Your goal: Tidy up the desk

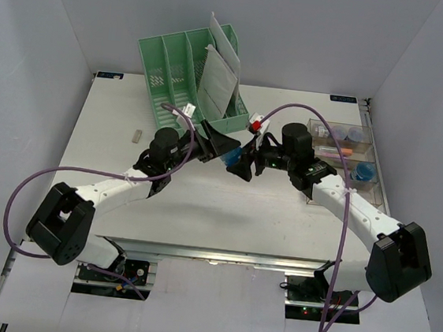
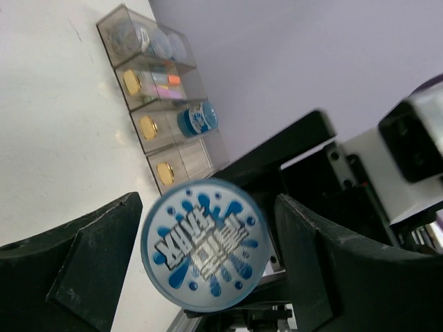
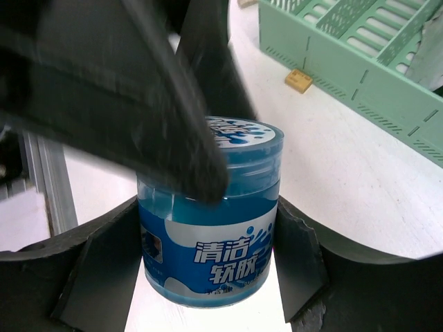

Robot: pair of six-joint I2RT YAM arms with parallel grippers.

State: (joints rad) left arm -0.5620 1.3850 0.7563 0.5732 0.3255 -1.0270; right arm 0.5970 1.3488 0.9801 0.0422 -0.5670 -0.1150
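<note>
- Gripping blue jar by its sides with right gripper, at middle of desk, just before green rack.
- Flanking jar's lid with left gripper, released, gaps on both sides.

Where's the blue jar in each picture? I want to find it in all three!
Top external: the blue gel jar is a small blue spot mid-picture, just in front of the green file rack.
Left wrist: only its round splash-print lid shows, bottom centre.
Right wrist: the jar is big, bottom centre, label facing you.
Shared landmark: the white desk shows in all three.
</note>
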